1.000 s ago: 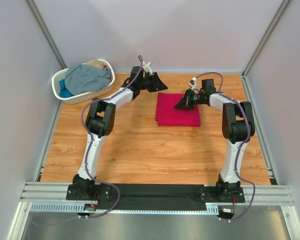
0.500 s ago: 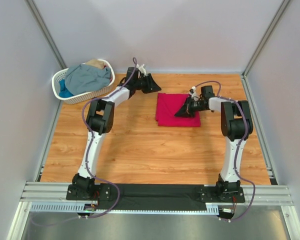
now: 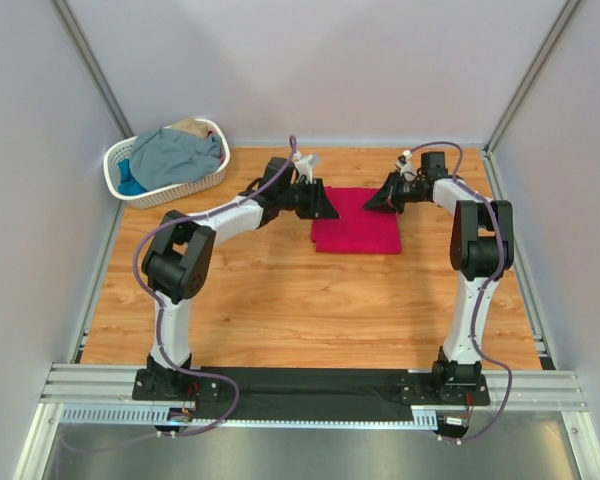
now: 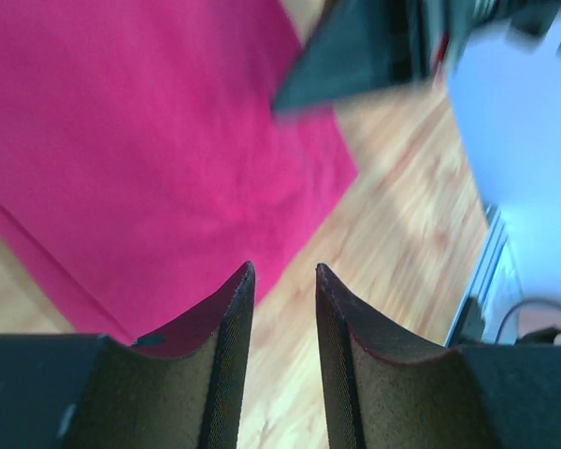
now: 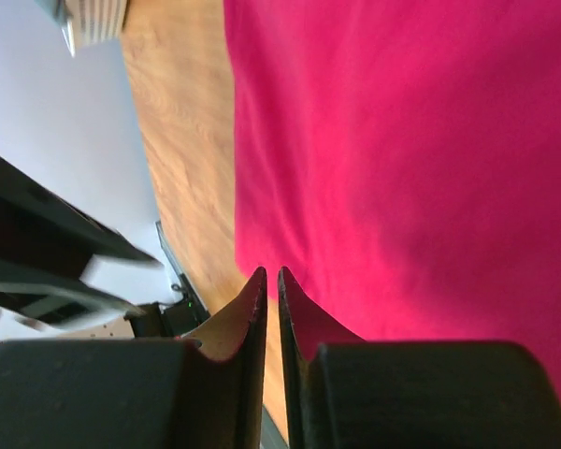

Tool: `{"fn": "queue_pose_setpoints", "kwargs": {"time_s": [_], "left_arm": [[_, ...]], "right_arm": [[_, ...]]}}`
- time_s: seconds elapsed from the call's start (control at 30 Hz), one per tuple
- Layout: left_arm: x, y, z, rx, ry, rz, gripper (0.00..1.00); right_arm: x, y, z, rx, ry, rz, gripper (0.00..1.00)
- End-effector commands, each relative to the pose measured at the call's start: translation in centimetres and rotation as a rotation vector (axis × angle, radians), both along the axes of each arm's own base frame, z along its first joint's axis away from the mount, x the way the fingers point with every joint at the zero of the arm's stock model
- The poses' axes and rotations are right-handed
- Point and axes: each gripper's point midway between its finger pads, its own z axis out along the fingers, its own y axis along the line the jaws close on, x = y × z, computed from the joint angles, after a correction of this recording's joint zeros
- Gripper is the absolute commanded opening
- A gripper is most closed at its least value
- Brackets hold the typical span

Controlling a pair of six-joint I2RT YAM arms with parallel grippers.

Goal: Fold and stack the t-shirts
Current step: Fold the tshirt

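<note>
Partly open, empty, left gripper (image 4: 283, 271) at crimson t-shirt (image 3: 358, 225) edge, right gripper (image 5: 271, 273) barely parted, empty, above it.

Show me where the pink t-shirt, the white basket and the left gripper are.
pink t-shirt (image 3: 358, 222): top view, middle of folded cloth.
white basket (image 3: 175, 189): top view, front wall.
left gripper (image 4: 283, 269): left wrist view, between fingertips.

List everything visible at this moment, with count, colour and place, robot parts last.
crimson t-shirt: one, crimson-pink, folded flat, far middle of table
grey-blue t-shirt: one, on top in basket
bright blue t-shirt: one, low at basket's left
tan t-shirt: one, at basket's back
basket: one, white lattice, far-left corner
table: one, light wood
left gripper: black, jaws apart, at crimson shirt's left edge
right gripper: black, jaws barely parted, at its far right
</note>
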Motion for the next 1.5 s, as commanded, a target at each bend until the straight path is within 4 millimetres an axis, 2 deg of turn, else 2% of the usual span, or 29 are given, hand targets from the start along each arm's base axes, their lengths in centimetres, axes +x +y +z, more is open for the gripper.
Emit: {"fn": "queue_pose_setpoints", "kwargs": {"time_s": [0.0,0.07,0.13,0.17,0.2,0.3,0.47,0.57,0.6,0.63,0.7,0.73,0.77,0.83,0.87,0.93,0.97,1.03,1.07,1.1,1.13,1.17,1.2,1.23,1.27,1.33,1.4,1.43,1.47], "left_arm": [[-1.4,0.0,-3.2,0.046,0.002,-0.023,0.39],[-1.7,0.2,-4.7,0.055,0.027,-0.019,0.39],[-1.9,0.4,-6.5,0.076,0.053,-0.018,0.39],[-2.0,0.4,-6.9,0.081,0.061,-0.018,0.38],[-2.1,0.4,-7.8,0.089,0.078,-0.018,0.38],[-2.0,0.6,-8.7,0.111,0.090,-0.008,0.37],[-2.1,1.2,-9.4,0.150,0.105,-0.001,0.36],[-2.7,1.3,-8.7,0.153,0.132,-0.007,0.36],[-3.0,1.5,-8.1,0.160,0.139,-0.010,0.36],[-2.9,1.7,-7.5,0.175,0.123,-0.010,0.36],[-3.0,2.2,-4.3,0.184,0.087,-0.002,0.36],[-3.1,2.5,-3.2,0.195,0.062,-0.001,0.37],[-3.3,2.9,-0.7,0.195,0.032,0.006,0.37],[-3.9,3.5,1.9,0.203,-0.007,-0.001,0.37],[-4.8,4.1,4.4,0.201,-0.032,0.000,0.37],[-5.8,5.0,6.4,0.209,-0.069,0.002,0.38],[-7.0,5.9,7.9,0.215,-0.085,0.005,0.38],[-8.2,7.2,8.7,0.244,-0.111,0.009,0.39],[-9.7,8.1,9.5,0.256,-0.118,0.005,0.39],[-10.4,8.8,9.6,0.265,-0.124,0.008,0.39],[-11.7,9.9,9.8,0.283,-0.134,0.019,0.39],[-12.3,10.5,9.9,0.289,-0.137,0.026,0.39],[-12.9,11.0,10.2,0.289,-0.147,0.032,0.39],[-14.2,11.6,10.6,0.271,-0.166,0.036,0.40],[-14.9,12.0,10.9,0.262,-0.178,0.038,0.40],[-16.6,13.2,11.5,0.249,-0.210,0.055,0.41],[-17.7,14.1,11.5,0.248,-0.230,0.068,0.41],[-18.3,14.5,10.5,0.254,-0.224,0.067,0.42],[-19.3,15.1,11.2,0.234,-0.258,0.077,0.42]], "right_arm": [[3.7,-2.5,0.4,0.015,-0.038,-0.052,0.11],[4.9,-3.4,-0.8,0.037,-0.010,-0.078,0.11],[6.4,-4.3,-1.0,0.051,-0.021,-0.101,0.11],[6.8,-4.6,-2.2,0.060,0.008,-0.113,0.11],[7.5,-4.9,-2.2,0.060,-0.009,-0.123,0.11],[8.5,-5.8,-3.6,0.070,0.005,-0.158,0.11],[9.4,-7.3,-4.3,0.076,0.009,-0.196,0.12],[9.4,-7.5,-2.6,0.113,-0.019,-0.185,0.14],[9.3,-7.2,-1.5,0.143,-0.029,-0.166,0.15],[9.4,-7.2,0.5,0.138,-0.065,-0.161,0.15],[8.9,-7.4,1.9,0.105,-0.055,-0.176,0.16],[8.7,-7.5,4.6,0.091,-0.105,-0.177,0.16],[8.0,-7.4,5.2,0.077,-0.075,-0.192,0.17],[6.8,-7.3,7.3,0.049,-0.091,-0.195,0.20],[5.3,-7.2,9.4,0.014,-0.115,-0.209,0.24],[3.4,-6.6,10.6,-0.055,-0.143,-0.197,0.28],[1.5,-6.8,12.1,-0.129,-0.131,-0.225,0.31],[-1.2,-6.1,11.9,-0.223,-0.106,-0.216,0.33],[-3.0,-6.6,13.0,-0.296,-0.111,-0.252,0.38],[-5.0,-5.6,12.2,-0.327,-0.089,-0.234,0.43],[-6.1,-5.3,12.5,-0.355,-0.102,-0.237,0.47],[-7.8,-5.1,14.0,-0.409,-0.157,-0.259,0.52],[-9.7,-3.9,13.2,-0.436,-0.151,-0.226,0.54],[-11.1,-3.6,13.0,-0.459,-0.148,-0.218,0.56],[-12.9,-2.8,14.5,-0.469,-0.201,-0.219,0.61],[-15.4,-2.5,13.8,-0.492,-0.191,-0.211,0.70],[-17.0,-2.0,13.9,-0.501,-0.218,-0.227,0.85],[-18.3,-2.3,14.5,-0.491,-0.255,-0.247,0.90],[-18.8,-2.5,14.5,-0.494,-0.276,-0.266,1.00]]}}
